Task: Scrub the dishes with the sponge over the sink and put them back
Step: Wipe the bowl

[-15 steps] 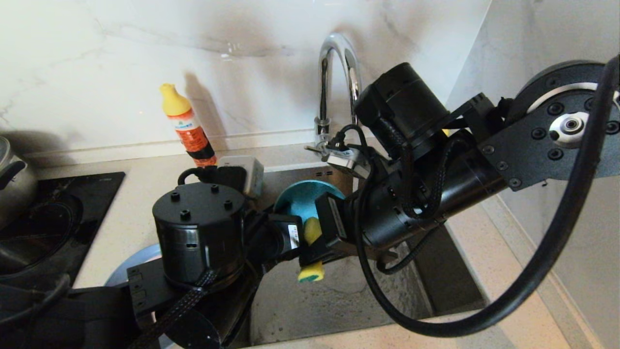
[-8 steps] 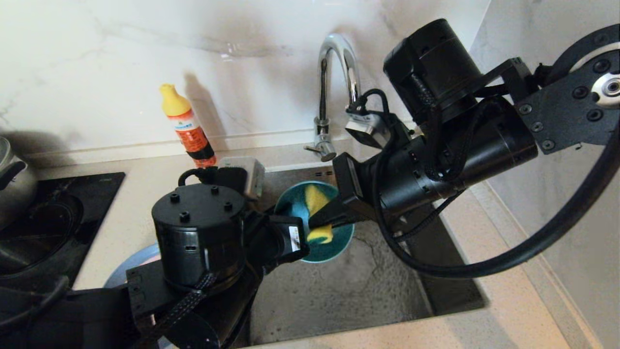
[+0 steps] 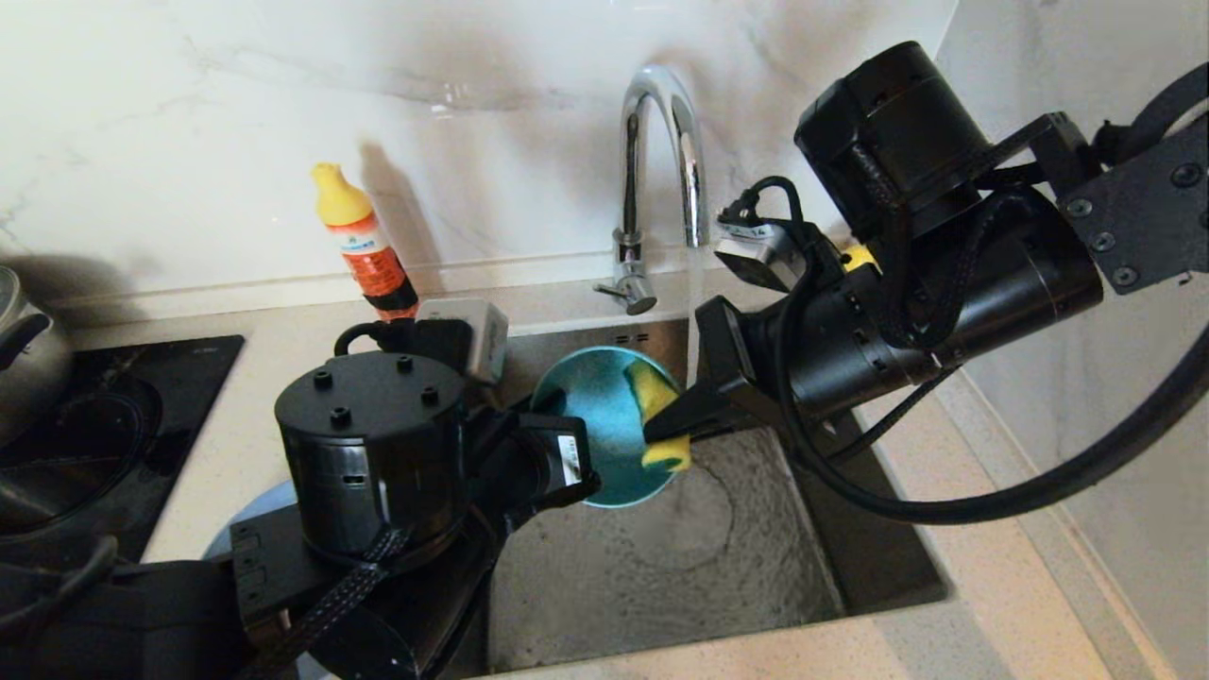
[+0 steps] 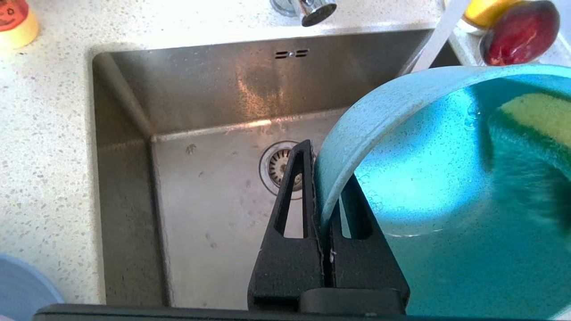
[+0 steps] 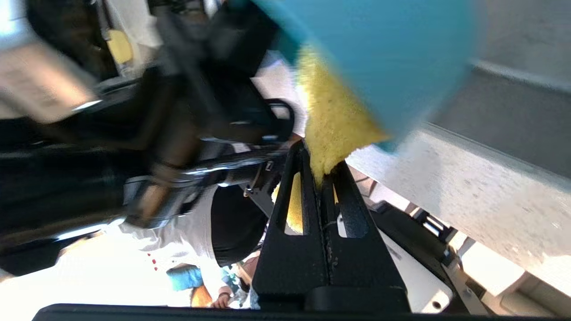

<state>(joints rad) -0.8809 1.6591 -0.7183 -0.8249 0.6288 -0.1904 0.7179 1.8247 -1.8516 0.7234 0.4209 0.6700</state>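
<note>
A small teal bowl (image 3: 600,420) (image 4: 446,200) (image 5: 379,53) is held tilted on edge over the steel sink (image 3: 661,567) (image 4: 200,187), its hollow facing up toward my head camera. My left gripper (image 3: 571,472) (image 4: 323,196) is shut on its rim. My right gripper (image 3: 666,430) (image 5: 319,171) is shut on the yellow sponge (image 3: 656,420) (image 4: 535,120) (image 5: 330,120), which presses against the bowl's inside near its right rim. A blue-grey plate (image 3: 247,515) (image 4: 22,285) lies on the counter left of the sink, mostly behind my left arm.
Water runs from the chrome tap (image 3: 661,161) into the sink beside the bowl. An orange bottle with a yellow cap (image 3: 364,241) stands at the back wall. A black hob (image 3: 104,425) and a steel pot (image 3: 28,349) are at the left. An apple (image 4: 519,31) lies right of the tap.
My right gripper has swept the sponge from below the bowl's front rim up and across its inside to the right rim. Water now runs from the tap. The left gripper kept the bowl nearly still.
</note>
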